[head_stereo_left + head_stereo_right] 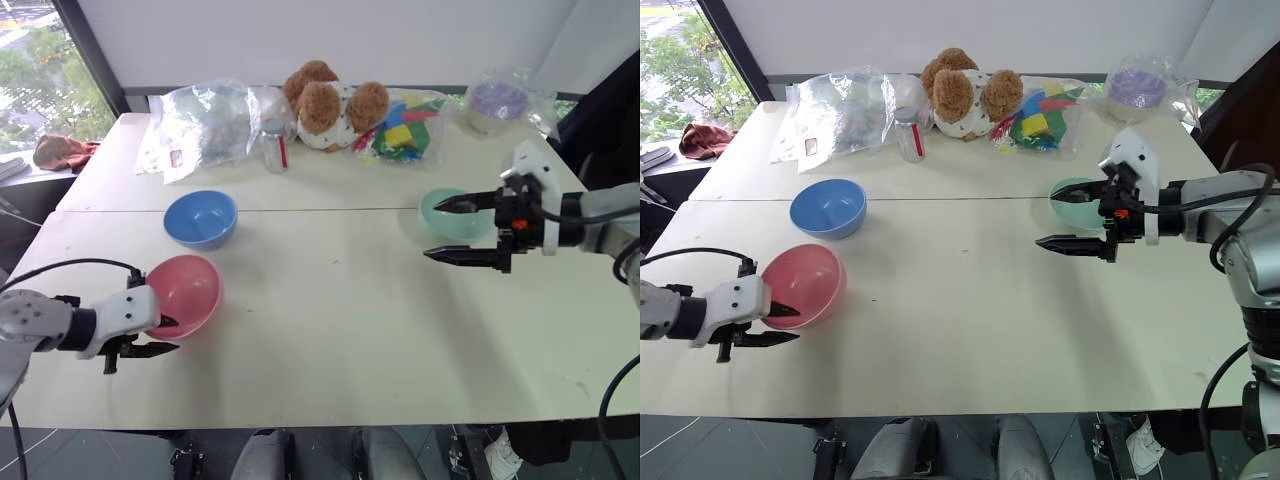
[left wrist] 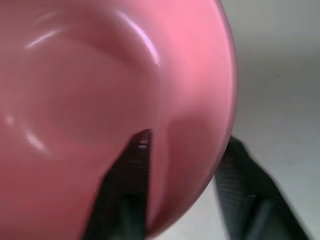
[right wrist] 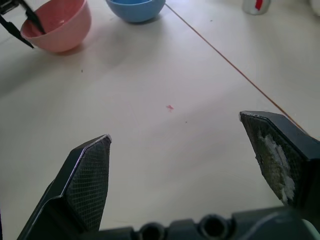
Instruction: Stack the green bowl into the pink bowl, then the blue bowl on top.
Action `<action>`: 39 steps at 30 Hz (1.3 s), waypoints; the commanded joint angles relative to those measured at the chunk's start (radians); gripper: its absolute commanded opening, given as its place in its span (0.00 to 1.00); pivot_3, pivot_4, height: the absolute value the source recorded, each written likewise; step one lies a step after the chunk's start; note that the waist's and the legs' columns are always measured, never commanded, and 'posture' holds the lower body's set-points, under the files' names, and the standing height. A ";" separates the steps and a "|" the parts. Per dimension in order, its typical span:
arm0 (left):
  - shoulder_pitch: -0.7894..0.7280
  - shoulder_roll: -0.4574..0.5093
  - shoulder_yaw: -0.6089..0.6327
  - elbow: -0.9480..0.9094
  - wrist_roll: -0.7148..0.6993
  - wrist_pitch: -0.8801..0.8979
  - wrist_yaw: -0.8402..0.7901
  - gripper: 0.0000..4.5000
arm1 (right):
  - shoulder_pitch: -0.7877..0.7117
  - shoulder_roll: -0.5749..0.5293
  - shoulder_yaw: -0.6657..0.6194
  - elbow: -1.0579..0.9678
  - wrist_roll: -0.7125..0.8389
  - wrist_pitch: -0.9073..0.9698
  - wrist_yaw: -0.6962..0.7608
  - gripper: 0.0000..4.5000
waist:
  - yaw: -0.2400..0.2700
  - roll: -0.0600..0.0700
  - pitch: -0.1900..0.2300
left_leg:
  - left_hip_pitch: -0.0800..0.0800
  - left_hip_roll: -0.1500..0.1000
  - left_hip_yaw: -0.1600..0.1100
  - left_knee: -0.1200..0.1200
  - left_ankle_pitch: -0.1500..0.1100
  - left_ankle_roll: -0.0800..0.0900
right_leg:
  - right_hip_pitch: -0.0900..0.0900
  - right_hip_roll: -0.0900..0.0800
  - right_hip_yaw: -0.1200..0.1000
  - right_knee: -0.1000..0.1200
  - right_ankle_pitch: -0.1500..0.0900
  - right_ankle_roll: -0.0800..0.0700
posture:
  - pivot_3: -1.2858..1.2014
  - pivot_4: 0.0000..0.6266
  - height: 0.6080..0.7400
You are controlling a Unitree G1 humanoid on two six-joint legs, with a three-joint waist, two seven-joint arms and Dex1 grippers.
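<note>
The pink bowl (image 1: 185, 293) stands near the table's front left. My left gripper (image 1: 172, 335) is closing on the pink bowl's near rim, one finger (image 2: 132, 165) inside it and the other outside against the wall. Behind the pink bowl, a little further in, sits the blue bowl (image 1: 201, 218), untouched. The green bowl (image 1: 462, 222) stands at the right. My right gripper (image 1: 430, 230) hovers open just in front of and above the green bowl, pointing left, with nothing between its fingers.
Along the back edge lie a clear plastic bag (image 1: 200, 120), a small bottle (image 1: 273, 145), a brown teddy bear (image 1: 325, 105), a bag of coloured blocks (image 1: 405, 125) and a purple bowl in clear plastic (image 1: 497, 100). A seam (image 1: 330, 209) crosses the table.
</note>
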 commanded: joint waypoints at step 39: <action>-1.137 -0.718 -0.542 0.906 0.345 -0.475 -0.138 0.98 | 0.328 -0.099 -0.474 -0.258 0.315 0.196 -0.115 1.00 | 0.026 0.001 0.001 | -0.001 -0.002 0.010 0.014 0.000 0.014 | 0.001 0.004 0.006 0.006 0.004 0.008 | 0.52 0.24 1.00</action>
